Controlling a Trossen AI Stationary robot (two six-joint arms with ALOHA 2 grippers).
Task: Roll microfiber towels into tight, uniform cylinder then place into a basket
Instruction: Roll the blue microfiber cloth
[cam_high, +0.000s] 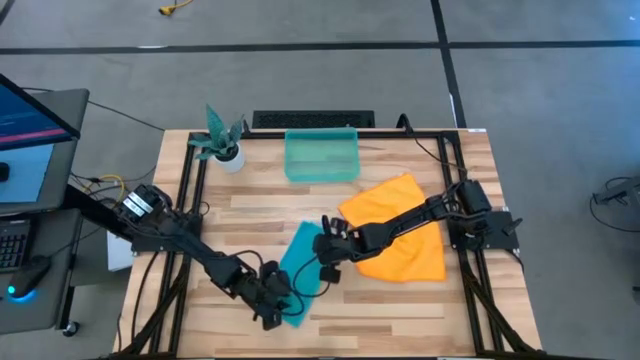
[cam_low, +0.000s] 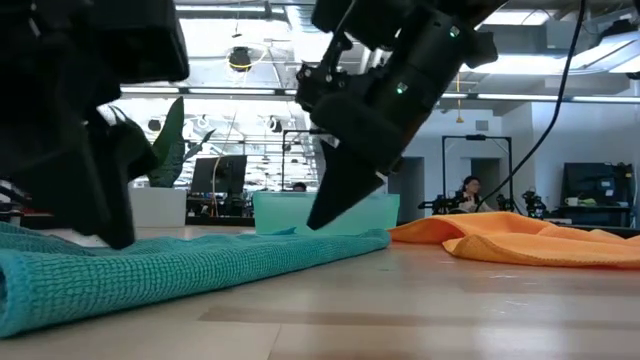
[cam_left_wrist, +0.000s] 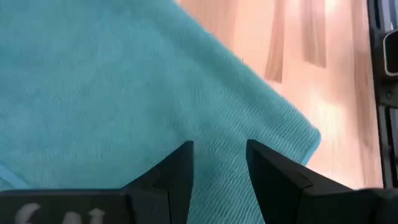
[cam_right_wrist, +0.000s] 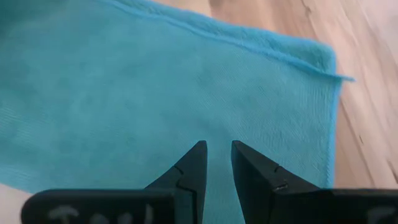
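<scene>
Both grippers, left (cam_high: 272, 310) and right (cam_high: 327, 258), hover jaws apart, empty, over opposite ends of the flat teal towel (cam_high: 297, 262), likely poised to pin and roll it.

Teal-blue towel (cam_high: 297, 262) with fine ribbed weave, orange-yellow towel (cam_high: 400, 225), translucent teal-green basket (cam_high: 321, 156), white pot (cam_high: 232, 158) holding a teal plant (cam_high: 214, 132), all on a pale striped wooden table (cam_high: 390, 310) with black frame.
</scene>
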